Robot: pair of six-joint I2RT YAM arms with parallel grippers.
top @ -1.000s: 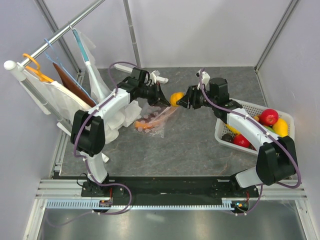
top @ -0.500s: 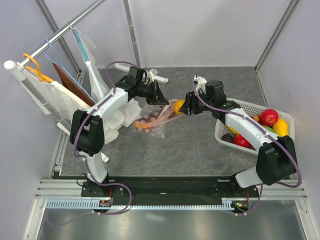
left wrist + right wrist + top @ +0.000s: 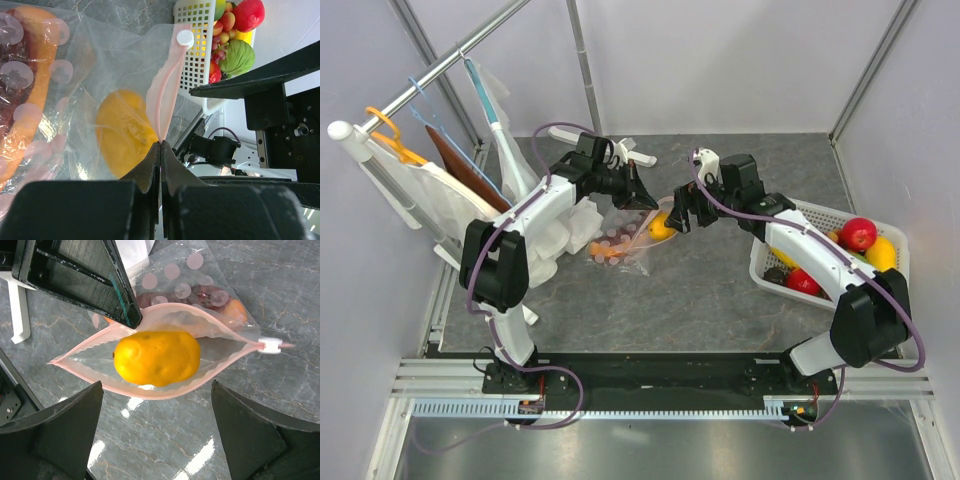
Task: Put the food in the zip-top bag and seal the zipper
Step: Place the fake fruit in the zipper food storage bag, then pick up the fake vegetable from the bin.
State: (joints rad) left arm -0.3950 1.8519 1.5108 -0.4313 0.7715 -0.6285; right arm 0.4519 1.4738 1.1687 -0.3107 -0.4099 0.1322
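The zip-top bag (image 3: 620, 242) lies on the table with orange food inside it. My left gripper (image 3: 645, 203) is shut on the upper lip of the zipper (image 3: 167, 95) and holds the mouth open; in its wrist view the jaws (image 3: 161, 143) pinch the pink strip. The white slider tab (image 3: 270, 345) sits at the mouth's far end. A yellow lemon (image 3: 156, 357) rests in the open mouth, between the two pink lips, and also shows in the top view (image 3: 661, 226). My right gripper (image 3: 156, 388) is open and empty just in front of the lemon (image 3: 122, 132).
A white slatted basket (image 3: 760, 262) at the right holds a red apple (image 3: 857, 233), a yellow piece (image 3: 882, 253) and other food. A rail with hangers and white cloth (image 3: 430, 190) stands at the left. A white bracket (image 3: 640, 155) lies behind the bag.
My right gripper carried the lemon down and left into the bag's mouth, then opened and let it go. My left gripper kept its hold on the bag's lip.
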